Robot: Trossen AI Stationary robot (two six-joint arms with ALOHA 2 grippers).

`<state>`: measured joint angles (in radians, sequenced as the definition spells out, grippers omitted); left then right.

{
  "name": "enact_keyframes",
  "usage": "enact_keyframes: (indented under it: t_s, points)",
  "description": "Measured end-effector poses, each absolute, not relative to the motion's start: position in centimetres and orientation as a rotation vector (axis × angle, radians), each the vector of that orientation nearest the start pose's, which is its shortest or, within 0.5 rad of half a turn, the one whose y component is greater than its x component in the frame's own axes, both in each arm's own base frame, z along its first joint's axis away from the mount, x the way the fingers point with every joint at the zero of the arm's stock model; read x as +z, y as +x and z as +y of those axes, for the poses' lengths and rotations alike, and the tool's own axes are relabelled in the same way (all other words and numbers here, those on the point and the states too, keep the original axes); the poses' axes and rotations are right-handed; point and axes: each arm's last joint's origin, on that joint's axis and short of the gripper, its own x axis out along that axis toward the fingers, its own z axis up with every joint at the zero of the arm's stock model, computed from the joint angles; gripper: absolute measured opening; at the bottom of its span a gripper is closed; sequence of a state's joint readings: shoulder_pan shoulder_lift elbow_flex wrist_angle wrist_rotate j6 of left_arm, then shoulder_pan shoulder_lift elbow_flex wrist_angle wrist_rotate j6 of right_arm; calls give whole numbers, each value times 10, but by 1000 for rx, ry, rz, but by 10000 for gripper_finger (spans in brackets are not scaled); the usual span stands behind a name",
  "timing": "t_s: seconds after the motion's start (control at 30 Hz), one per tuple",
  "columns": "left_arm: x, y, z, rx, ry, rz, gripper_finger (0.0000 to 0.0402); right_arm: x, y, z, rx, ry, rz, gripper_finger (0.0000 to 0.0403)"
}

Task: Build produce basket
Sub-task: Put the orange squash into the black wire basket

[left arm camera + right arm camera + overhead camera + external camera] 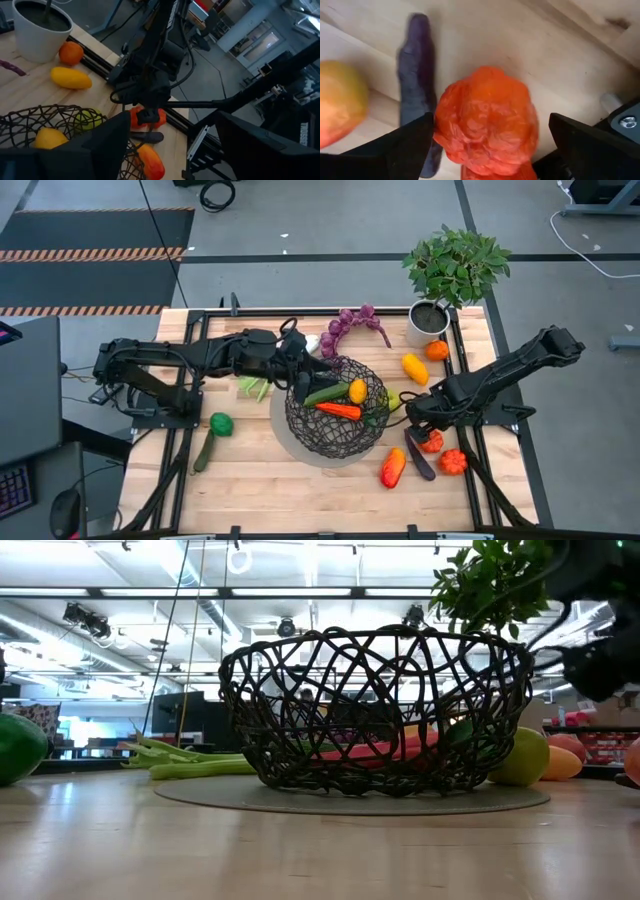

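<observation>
The dark wire-mesh basket [330, 412] sits on its pale round base mid-table and holds a carrot [338, 410], a green cucumber [326, 393] and a yellow piece [357, 391]. My left gripper [300, 385] is open and empty, above the basket's far-left rim. My right gripper [418, 418] is open at the basket's right. It points down over an orange-red pepper [487, 120] lying on the table, with one finger [415, 145] on each side. A dark aubergine [417, 80] lies beside that pepper. My right gripper comes at the orange-red pepper from above. One finger [422, 137] stands right against the pepper's side [440, 125], and I cannot tell whether it touches. The other finger [590, 145] stands clear of it. The pepper lies on the table.
A string of purple onions, a white plant pot [428, 322], an orange [437, 350] and a yellow pepper [414, 368] lie far right. Leek [255, 387], green pepper [220, 423] and another cucumber [203, 452] lie left. More peppers [392, 468] [453, 462] lie near right.
</observation>
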<state>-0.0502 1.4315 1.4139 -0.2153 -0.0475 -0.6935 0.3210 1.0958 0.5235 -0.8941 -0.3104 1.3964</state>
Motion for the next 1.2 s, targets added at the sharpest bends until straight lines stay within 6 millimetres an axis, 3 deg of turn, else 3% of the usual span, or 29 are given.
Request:
enact_keyframes:
  t_s: [0.37, 0.73, 0.87, 1.0, 1.2]
  points:
    - [398, 323, -15, 86, -688, 222, 297, 152, 133, 54, -577, 1067, 1596, 389]
    - [396, 323, -14, 99, -686, 243, 297, 164, 139, 57, -436, 1021, 1613, 319]
    - [394, 322, -14, 107, -684, 265, 297, 186, 141, 57, -371, 971, 1600, 323]
    - [393, 322, -14, 113, -709, 272, 297, 223, 139, 52, -366, 924, 1538, 326]
    - [392, 322, -14, 121, -708, 287, 297, 298, 145, 39, -402, 901, 1154, 326]
